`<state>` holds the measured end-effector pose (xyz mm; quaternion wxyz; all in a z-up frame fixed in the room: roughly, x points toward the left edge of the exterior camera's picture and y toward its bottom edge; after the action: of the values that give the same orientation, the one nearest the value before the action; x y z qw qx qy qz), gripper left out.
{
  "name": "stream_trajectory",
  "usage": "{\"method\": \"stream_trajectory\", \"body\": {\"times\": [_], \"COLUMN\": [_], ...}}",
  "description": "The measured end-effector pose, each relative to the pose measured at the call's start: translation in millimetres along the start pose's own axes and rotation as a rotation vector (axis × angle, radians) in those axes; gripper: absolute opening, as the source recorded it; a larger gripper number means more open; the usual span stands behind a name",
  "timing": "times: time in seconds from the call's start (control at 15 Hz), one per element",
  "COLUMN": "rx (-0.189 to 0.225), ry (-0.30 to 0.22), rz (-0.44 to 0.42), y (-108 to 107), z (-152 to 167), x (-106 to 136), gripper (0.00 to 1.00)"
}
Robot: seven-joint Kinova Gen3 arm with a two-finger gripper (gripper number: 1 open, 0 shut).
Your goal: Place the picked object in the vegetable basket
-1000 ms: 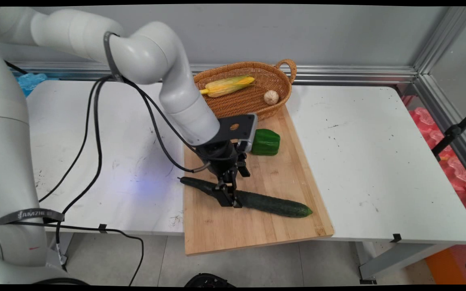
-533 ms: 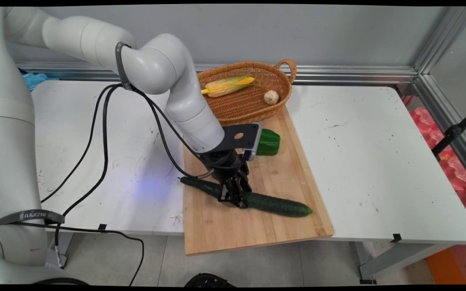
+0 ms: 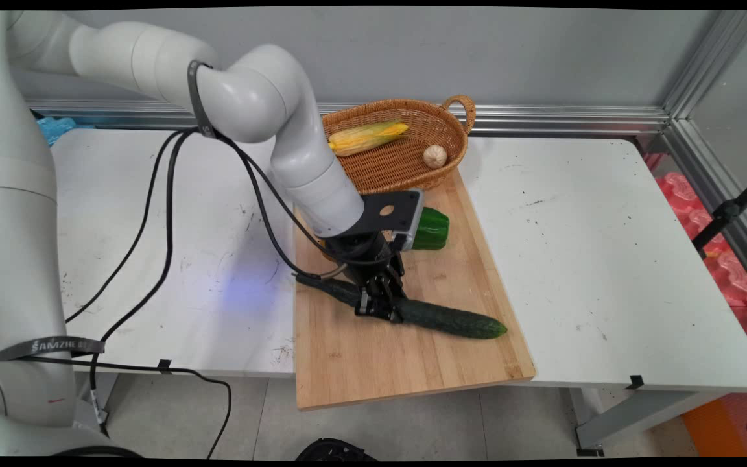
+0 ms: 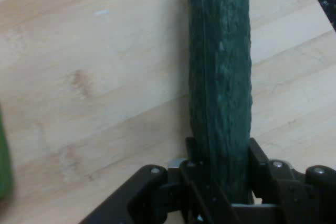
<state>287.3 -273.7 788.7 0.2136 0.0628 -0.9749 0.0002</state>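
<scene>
1. My gripper (image 3: 381, 310) is clamped on the cucumber (image 3: 438, 318), my two fingers (image 4: 191, 153) pressed against its dark green sides near the middle of its length.
2. In the hand view the cucumber runs straight up from between my fingers, its bumpy skin filling the gap, with no space between pad and skin on either side.
3. The cucumber is over the wooden cutting board (image 3: 406, 363); I cannot tell whether it rests on the wood or sits just clear of it. One end points away from me toward the board's right edge, the other passes under my wrist toward the board's left edge.
4. Just behind my wrist, on the far part of the board, lies a green bell pepper (image 3: 432, 228), partly hidden by my hand's grey camera mount.
5. Farther back stands a wicker basket (image 3: 393, 172), its near rim over the board's far end. Inside it lie an ear of corn (image 3: 367, 136) and, well apart from it, a garlic bulb (image 3: 435, 155).
6. The board lies on the white table (image 3: 607, 259), its near end overhanging the table's edge.
7. My black cables (image 3: 166, 214) hang off to my left over the bare tabletop.
</scene>
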Motion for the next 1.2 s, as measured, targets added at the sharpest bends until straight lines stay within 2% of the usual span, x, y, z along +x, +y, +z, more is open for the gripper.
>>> {"method": "stream_trajectory", "body": {"times": [0.27, 0.73, 1.2], "rx": [0.025, 0.098, 0.255], "ry": [0.012, 0.031, 0.047], "rz": [-0.007, -0.127, -0.311], "y": [-7.0, -27.3, -69.2], "z": [-20.5, -74.8, -132.0], "x": [9.3, 29.6, 25.0], "gripper": [0.0, 0.0, 0.0]}}
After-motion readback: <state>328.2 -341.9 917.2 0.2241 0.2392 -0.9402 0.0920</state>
